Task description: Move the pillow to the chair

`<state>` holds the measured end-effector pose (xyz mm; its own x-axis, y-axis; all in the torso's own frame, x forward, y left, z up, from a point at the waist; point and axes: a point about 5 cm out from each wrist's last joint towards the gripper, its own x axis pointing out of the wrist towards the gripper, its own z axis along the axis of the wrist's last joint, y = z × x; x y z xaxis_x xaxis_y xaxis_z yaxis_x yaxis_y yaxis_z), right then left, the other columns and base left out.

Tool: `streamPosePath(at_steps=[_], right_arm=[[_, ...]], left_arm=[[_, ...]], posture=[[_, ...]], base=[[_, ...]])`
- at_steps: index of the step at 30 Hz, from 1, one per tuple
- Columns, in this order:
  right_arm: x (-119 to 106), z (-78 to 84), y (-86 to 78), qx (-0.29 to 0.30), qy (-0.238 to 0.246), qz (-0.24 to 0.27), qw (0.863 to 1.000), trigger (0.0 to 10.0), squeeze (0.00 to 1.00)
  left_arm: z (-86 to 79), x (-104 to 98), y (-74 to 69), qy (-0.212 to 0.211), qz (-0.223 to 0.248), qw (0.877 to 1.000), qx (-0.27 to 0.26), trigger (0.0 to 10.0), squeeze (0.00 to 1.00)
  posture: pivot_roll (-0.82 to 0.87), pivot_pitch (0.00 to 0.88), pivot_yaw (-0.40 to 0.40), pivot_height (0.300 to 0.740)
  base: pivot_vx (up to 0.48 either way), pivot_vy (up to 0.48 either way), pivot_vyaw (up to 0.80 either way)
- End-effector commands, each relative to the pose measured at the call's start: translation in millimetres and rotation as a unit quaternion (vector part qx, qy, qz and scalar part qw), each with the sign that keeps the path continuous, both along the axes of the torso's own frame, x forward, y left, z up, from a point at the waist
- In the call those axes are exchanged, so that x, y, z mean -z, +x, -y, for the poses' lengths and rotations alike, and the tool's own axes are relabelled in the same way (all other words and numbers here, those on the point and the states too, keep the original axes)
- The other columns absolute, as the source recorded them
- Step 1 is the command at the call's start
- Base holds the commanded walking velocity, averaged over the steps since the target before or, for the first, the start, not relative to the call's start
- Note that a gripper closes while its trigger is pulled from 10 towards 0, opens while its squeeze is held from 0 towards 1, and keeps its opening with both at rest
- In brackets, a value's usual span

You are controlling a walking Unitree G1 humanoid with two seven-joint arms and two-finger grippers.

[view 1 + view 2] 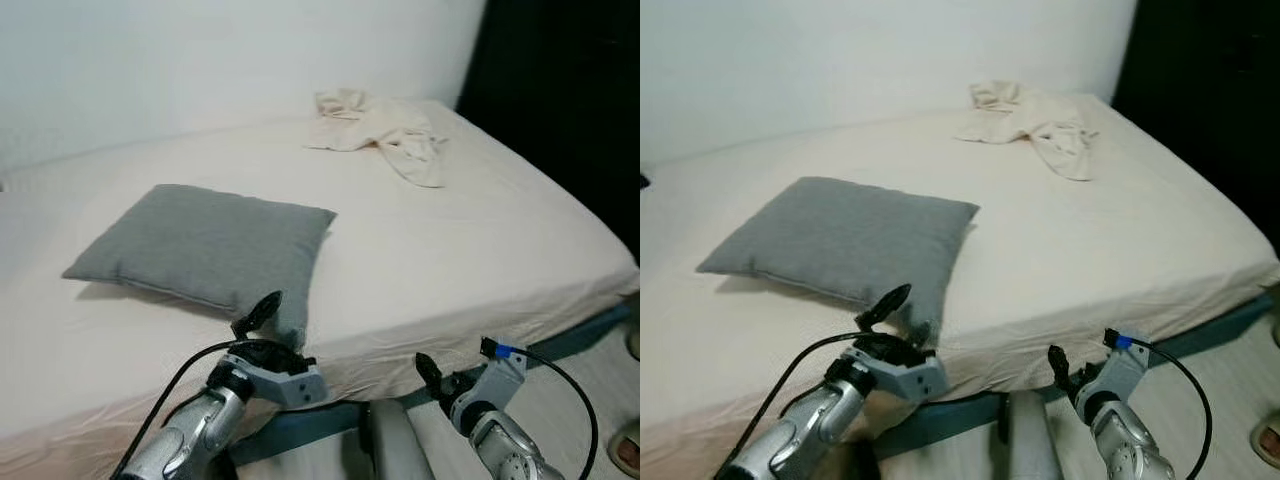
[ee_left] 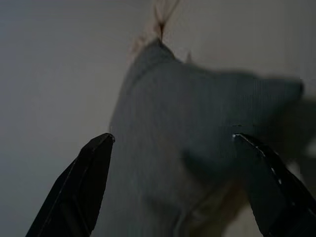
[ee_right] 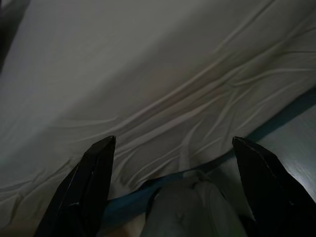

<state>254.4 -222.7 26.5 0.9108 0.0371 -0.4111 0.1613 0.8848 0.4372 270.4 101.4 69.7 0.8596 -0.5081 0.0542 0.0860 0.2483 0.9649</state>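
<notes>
- Left gripper (image 1: 265, 318) is opening wide right at the gray pillow's (image 1: 205, 243) near corner on the bed (image 1: 480, 240).
- Right gripper (image 3: 173, 187) is hanging wide open, low beside the bed's edge.

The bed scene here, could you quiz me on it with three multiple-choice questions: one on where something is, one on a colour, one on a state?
1. Where does the pillow lie?
A. On the floor
B. On the bed, near its front edge
C. Against the wall

2. What colour is the pillow?
A. Grey
B. Red
C. Yellow

3. How is the left gripper?
A. Shut on the pillow
B. Open, fingers spread before the pillow's corner
C. Holding the crumpled cloth

Answers: 1 B, it rests flat on the cream sheet by the near edge. 2 A, its fabric is plain grey. 3 B, the left wrist view shows both fingers wide apart.
</notes>
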Motion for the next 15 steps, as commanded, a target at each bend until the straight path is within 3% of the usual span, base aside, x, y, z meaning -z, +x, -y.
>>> streamPosePath(at_steps=[1,7,15], right_arm=[[3.5,-0.9,-3.8,0.004,0.009,-0.007,1.0,10.0,0.0],[3.2,-1.4,-4.8,0.005,0.011,-0.007,1.0,10.0,0.0],[1.9,-0.9,-5.1,0.009,0.014,-0.004,1.0,10.0,0.0]], left_arm=[[-6.4,11.8,-0.8,0.044,-0.005,0.999,-0.005,10.0,0.0],[-8.0,16.0,-0.4,0.068,-0.006,0.998,-0.004,10.0,0.0],[-4.3,13.5,2.4,0.068,0.007,0.998,-0.007,10.0,0.0]], posture=[[-0.1,0.12,0.056,0.505],[-0.1,0.122,0.061,0.505],[-0.1,0.132,0.059,0.505]], base=[[0.0,0.0,0.0],[0.0,0.0,0.0],[0.0,0.0,0.0]])
